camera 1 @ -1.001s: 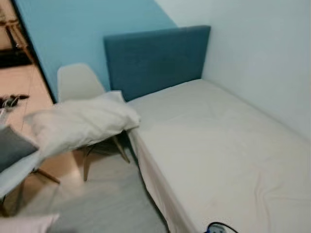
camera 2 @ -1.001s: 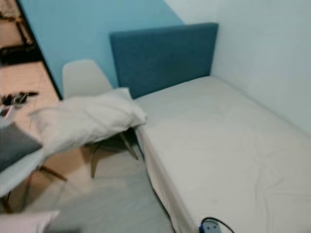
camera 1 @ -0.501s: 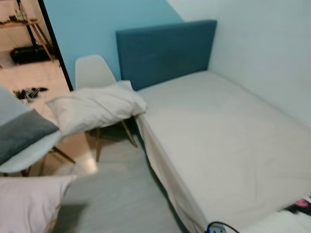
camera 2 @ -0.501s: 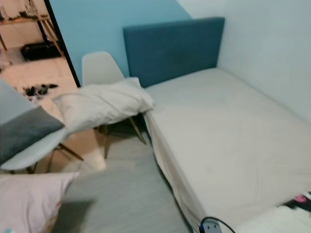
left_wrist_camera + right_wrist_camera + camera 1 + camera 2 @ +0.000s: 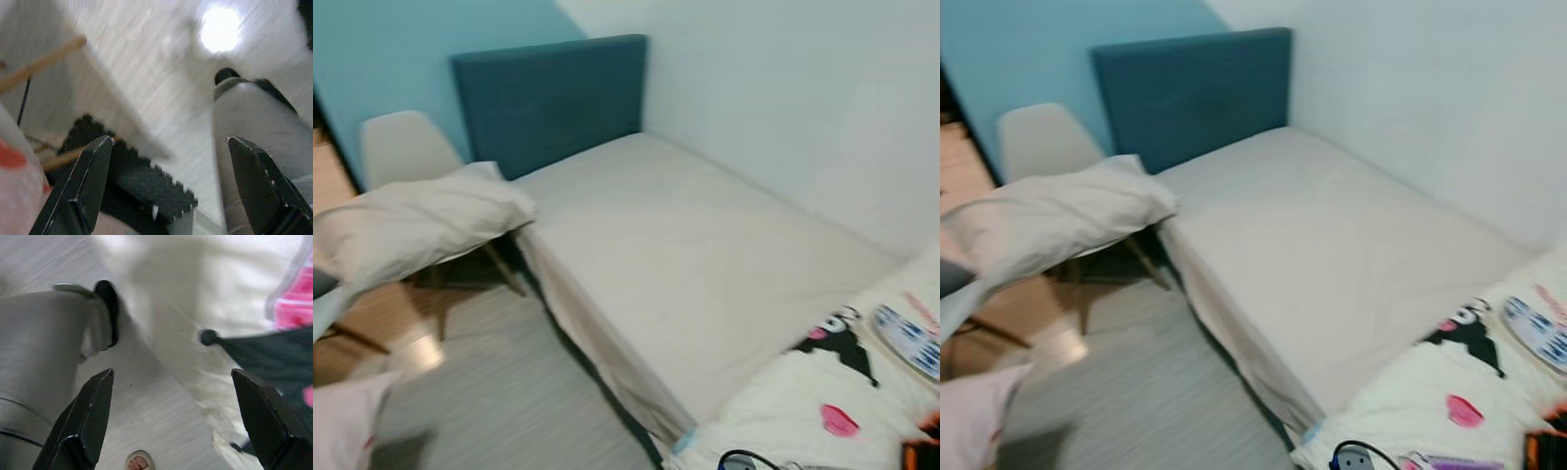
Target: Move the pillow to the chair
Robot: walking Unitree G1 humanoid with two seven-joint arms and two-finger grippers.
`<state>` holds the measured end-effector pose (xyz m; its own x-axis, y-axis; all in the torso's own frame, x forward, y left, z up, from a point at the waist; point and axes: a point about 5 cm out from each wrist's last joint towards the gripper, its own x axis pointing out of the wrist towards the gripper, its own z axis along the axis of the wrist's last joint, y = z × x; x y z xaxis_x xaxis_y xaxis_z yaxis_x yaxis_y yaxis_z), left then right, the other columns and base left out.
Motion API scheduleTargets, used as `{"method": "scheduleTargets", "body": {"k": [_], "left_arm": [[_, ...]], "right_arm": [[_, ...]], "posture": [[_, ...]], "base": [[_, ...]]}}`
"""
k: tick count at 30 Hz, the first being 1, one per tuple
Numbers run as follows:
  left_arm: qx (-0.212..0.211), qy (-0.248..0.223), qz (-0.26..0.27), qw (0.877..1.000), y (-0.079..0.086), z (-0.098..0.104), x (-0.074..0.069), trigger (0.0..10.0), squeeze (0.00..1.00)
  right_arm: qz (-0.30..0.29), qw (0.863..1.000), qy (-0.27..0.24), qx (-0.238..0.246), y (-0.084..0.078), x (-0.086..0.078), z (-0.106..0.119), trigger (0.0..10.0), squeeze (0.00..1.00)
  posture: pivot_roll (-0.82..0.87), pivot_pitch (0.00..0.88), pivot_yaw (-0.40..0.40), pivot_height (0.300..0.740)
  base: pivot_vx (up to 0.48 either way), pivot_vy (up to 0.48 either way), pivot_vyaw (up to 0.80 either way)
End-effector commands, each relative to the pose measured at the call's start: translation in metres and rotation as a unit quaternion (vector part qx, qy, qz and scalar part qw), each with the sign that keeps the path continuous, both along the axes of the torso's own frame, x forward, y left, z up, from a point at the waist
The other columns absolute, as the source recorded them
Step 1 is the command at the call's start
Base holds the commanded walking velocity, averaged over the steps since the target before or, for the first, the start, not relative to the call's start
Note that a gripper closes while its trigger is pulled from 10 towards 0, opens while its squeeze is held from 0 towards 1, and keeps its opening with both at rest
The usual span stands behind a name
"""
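White pillow (image 5: 411, 227) lies draped over the chair (image 5: 396, 147) beside the bed (image 5: 685, 264), soft, light, grippable mid-bulk; both claws gape wide, empty.

The view has swung right, bringing a patterned blanket (image 5: 822, 392) into sight.

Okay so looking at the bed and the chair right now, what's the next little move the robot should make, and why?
Probably none toward the pillow: it already lies across the white chair beside the bed. Both the left gripper and the right gripper hang open and hold nothing, pointing at the floor. I'd only confirm that the pillow sits steady, since it overhangs the seat.
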<state>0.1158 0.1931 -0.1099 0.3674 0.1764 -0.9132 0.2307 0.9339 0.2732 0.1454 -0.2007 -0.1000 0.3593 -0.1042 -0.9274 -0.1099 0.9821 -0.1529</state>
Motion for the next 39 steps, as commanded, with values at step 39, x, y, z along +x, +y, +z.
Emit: {"method": "scheduleTargets", "body": {"k": [39], "left_arm": [[0.007,0.015,-0.010,1.000,0.0008,-0.0020,-0.0071,10.0,0.00]], "right_arm": [[0.012,1.000,0.001,0.000,0.0024,0.0025,0.0006,10.0,0.00]], "posture": [[-0.14,0.000,-0.019,0.740]], "base": [[0.000,0.000,-0.74]]}}
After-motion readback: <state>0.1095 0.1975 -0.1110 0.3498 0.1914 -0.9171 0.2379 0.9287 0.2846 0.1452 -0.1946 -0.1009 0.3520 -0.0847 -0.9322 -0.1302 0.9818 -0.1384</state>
